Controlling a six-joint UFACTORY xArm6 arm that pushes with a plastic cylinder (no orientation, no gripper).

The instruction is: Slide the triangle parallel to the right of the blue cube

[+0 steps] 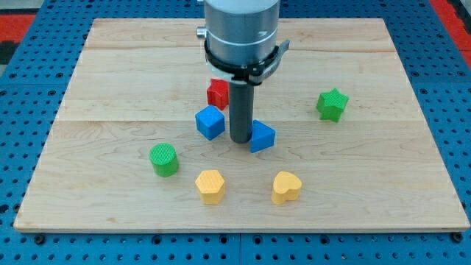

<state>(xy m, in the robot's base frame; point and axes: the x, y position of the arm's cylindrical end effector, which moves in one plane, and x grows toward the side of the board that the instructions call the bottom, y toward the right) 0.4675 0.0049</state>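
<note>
The blue cube (210,122) sits near the middle of the wooden board. The blue triangle (262,137) lies to its right and slightly lower. My tip (240,140) stands between the two, touching the triangle's left side and a short gap from the cube's right side. The rod and arm body (241,37) rise above it and hide part of the board behind.
A red block (217,93) sits just above the blue cube, partly hidden by the rod. A green star (332,104) is at the right, a green cylinder (163,160) at lower left, a yellow hexagon (210,185) and a yellow heart (286,187) near the bottom.
</note>
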